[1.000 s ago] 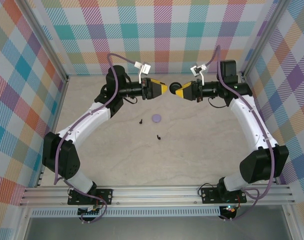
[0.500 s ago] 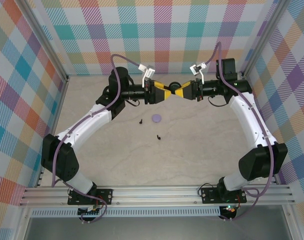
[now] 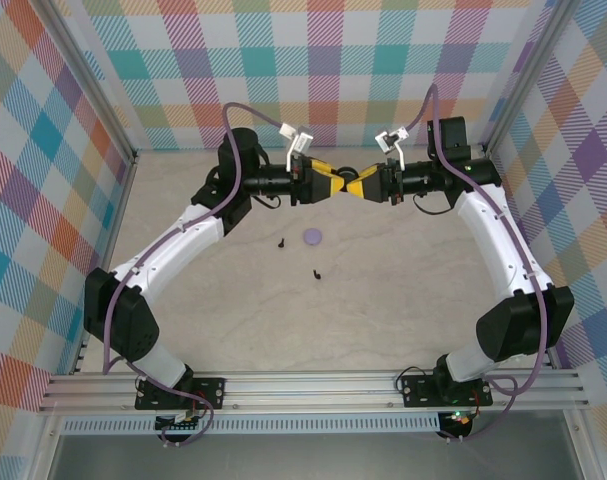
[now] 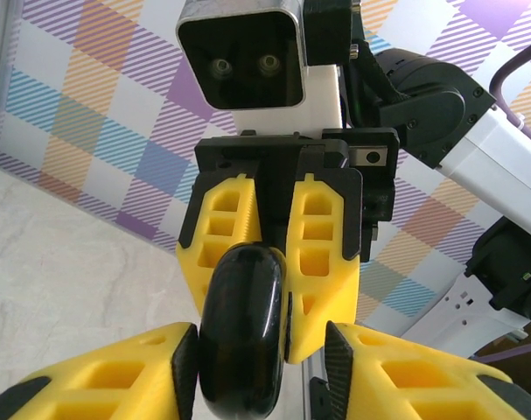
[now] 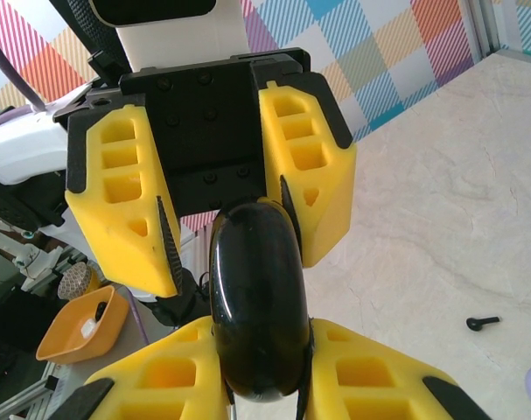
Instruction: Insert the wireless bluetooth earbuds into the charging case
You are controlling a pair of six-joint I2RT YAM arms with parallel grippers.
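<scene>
A glossy black round charging case (image 5: pixel 256 306) hangs in the air above the back of the table. My right gripper (image 5: pixel 261 376) is shut on it. My left gripper (image 4: pixel 261 359) faces it and stands open around the same case (image 4: pixel 243 328): one pad touches it, the other pad is apart. In the top view the left gripper (image 3: pixel 334 183) and right gripper (image 3: pixel 355 186) meet tip to tip. Two black earbuds (image 3: pixel 282 242) (image 3: pixel 317 272) lie on the table, one of them (image 5: pixel 484 323) in the right wrist view. The pale lilac buds are out of view.
A lilac round case (image 3: pixel 313 236) lies flat on the marble table (image 3: pixel 383 300) between the arms, near the two black buds. Plaid walls close the back and both sides. An orange bowl (image 5: pixel 81 324) sits beyond the table edge.
The left gripper has moved right, up to the right gripper, and its open fingers now straddle the black case. The right gripper has barely moved and still grips the case.
</scene>
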